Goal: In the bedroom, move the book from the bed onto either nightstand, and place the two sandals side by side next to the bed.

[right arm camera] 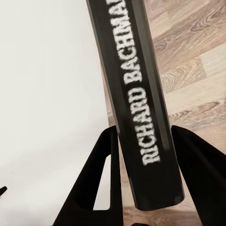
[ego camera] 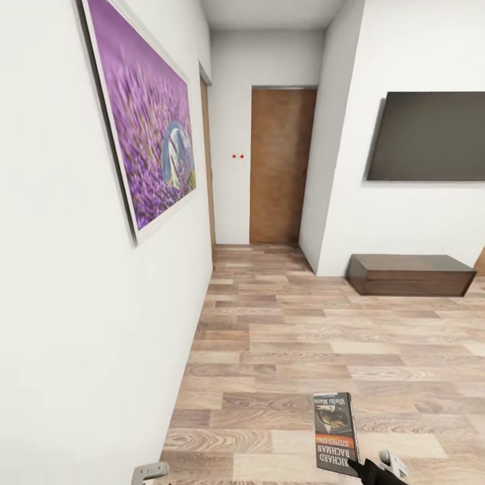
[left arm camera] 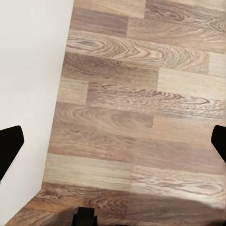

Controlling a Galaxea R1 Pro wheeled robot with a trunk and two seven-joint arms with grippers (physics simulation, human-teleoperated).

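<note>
The book (ego camera: 335, 432), a thin dark paperback with an orange band and white "Richard Bachman" lettering, is held tilted above the wood floor at the lower right of the head view. My right gripper (ego camera: 360, 466) is shut on its near end. In the right wrist view the book's black spine (right arm camera: 141, 108) runs between the two black fingers (right arm camera: 96, 179), which press on both sides. My left gripper (left arm camera: 113, 146) is open, its black fingertips (left arm camera: 9, 146) at either edge of the left wrist view, nothing between them, over the plank floor by the white wall.
A white wall with the purple lavender picture (ego camera: 145, 114) runs close along my left. A brown door (ego camera: 281, 165) closes the corridor ahead. A long low dark-wood sideboard (ego camera: 407, 274) stands at the right under a black wall screen (ego camera: 428, 136). Wood-plank floor (ego camera: 303, 337) lies between.
</note>
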